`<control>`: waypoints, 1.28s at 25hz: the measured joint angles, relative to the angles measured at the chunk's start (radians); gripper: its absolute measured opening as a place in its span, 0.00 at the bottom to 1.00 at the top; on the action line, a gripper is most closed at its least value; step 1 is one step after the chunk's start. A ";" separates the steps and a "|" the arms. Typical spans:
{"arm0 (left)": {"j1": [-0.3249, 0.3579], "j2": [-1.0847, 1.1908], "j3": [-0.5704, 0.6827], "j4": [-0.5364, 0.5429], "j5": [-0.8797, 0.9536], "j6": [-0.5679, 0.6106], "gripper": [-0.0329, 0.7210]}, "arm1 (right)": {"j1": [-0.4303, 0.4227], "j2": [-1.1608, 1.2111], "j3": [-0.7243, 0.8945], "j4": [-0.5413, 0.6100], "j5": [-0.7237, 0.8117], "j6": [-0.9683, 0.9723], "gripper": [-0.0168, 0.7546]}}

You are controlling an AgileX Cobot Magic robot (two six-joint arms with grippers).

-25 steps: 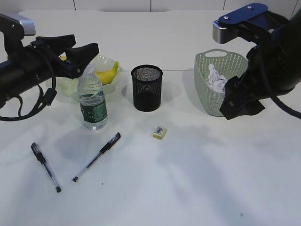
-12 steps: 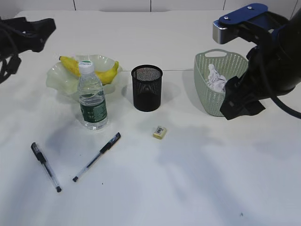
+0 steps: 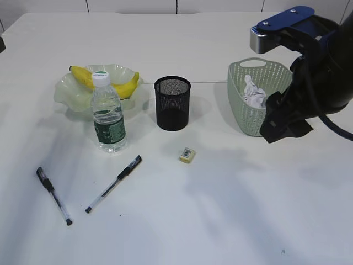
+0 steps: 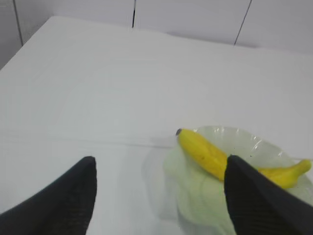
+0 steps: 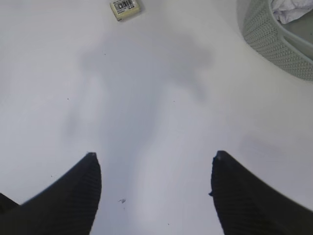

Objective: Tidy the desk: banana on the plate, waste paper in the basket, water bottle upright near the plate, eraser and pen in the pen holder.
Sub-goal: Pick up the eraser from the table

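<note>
The eraser (image 3: 187,155) lies flat on the desk (image 3: 231,210), between the pen holder (image 3: 172,103) and the right gripper (image 5: 154,169), whose jaws gape wide and empty. It looks light and firm (tiny, too), so pinching its long sides squarely seems safest.

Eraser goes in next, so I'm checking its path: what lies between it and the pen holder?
Nothing: bare desk separates eraser from pen holder, exterior view.

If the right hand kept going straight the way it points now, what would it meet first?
Probably bare desk: the open right hand aims at empty tabletop. The eraser lies farther ahead to the left, the basket off right. Depth is uncertain.
</note>
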 joint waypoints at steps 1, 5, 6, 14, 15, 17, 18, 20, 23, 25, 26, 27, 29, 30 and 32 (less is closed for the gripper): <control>0.000 -0.018 0.000 0.006 0.046 0.000 0.81 | 0.000 0.000 0.000 0.000 0.000 0.000 0.70; -0.012 -0.088 0.000 0.040 0.262 0.000 0.80 | 0.000 0.000 0.000 0.000 0.000 0.000 0.70; -0.023 -0.104 0.000 0.043 0.320 0.000 0.80 | 0.000 0.000 0.000 0.000 0.002 0.000 0.70; -0.135 -0.193 0.000 0.040 0.700 0.000 0.78 | 0.000 0.000 0.000 0.008 0.004 0.000 0.70; -0.147 -0.195 0.000 0.035 0.742 0.000 0.77 | 0.000 0.000 0.000 0.008 0.004 0.000 0.70; -0.168 -0.197 0.000 0.011 0.839 0.010 0.76 | 0.000 0.000 0.000 0.009 0.004 0.000 0.70; -0.175 -0.199 0.000 -0.009 0.878 0.034 0.76 | 0.000 0.000 0.000 0.009 0.004 0.000 0.70; -0.181 -0.201 0.000 -0.095 0.959 0.115 0.76 | 0.000 0.000 0.000 0.011 0.004 0.000 0.70; -0.181 -0.201 -0.014 -0.246 1.074 0.291 0.76 | 0.000 0.000 0.000 0.011 0.004 0.002 0.70; -0.181 -0.201 -0.035 -0.331 1.142 0.373 0.76 | 0.000 0.000 0.000 0.011 0.004 0.002 0.70; -0.181 -0.201 -0.049 -0.370 1.183 0.408 0.76 | 0.000 0.000 0.000 0.011 0.004 0.002 0.70; -0.181 -0.201 -0.061 -0.402 1.226 0.430 0.76 | 0.000 0.000 0.000 0.011 0.002 0.002 0.70; -0.181 -0.201 -0.089 -0.464 1.302 0.466 0.76 | 0.000 0.000 -0.002 0.011 -0.004 0.002 0.70; -0.181 -0.201 -0.102 -0.493 1.344 0.476 0.76 | 0.000 0.000 -0.004 0.011 -0.012 0.002 0.70; -0.181 -0.201 -0.119 -0.543 1.415 0.499 0.76 | 0.000 0.000 -0.006 0.011 -0.029 0.002 0.70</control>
